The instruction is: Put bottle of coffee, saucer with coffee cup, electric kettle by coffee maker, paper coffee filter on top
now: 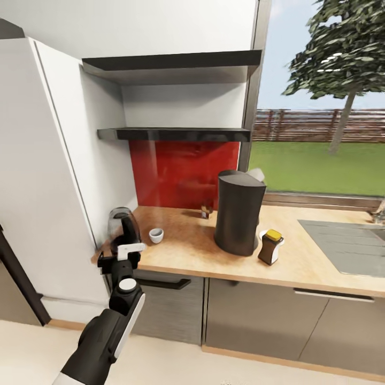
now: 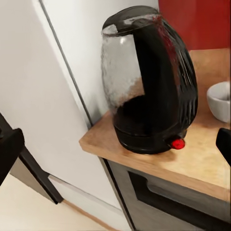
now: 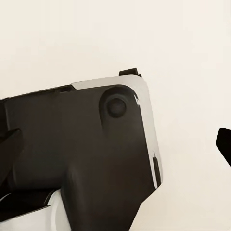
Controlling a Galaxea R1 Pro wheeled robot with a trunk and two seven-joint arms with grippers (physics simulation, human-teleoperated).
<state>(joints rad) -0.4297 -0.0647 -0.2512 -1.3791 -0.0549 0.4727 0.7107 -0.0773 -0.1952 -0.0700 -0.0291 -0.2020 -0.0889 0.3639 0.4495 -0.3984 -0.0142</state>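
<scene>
Electric kettle [image 2: 151, 82] at countertop [image 1: 299, 259] corner, far from coffee maker [image 1: 239, 211]; my left gripper [image 1: 120, 255] spread wide, lined up to grab.

Left arm [image 1: 107, 331]: glossy black shell with a white side panel and a round white cap at the wrist joint. Left claw [image 1: 118, 255]: black fingers beneath a white bracket. Right wrist view: black housing [image 3: 72, 159] with white trim, a round black boss [image 3: 116, 107].

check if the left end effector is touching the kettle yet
Apart. In the left wrist view both fingers sit wide of the kettle, with open space between.
</scene>
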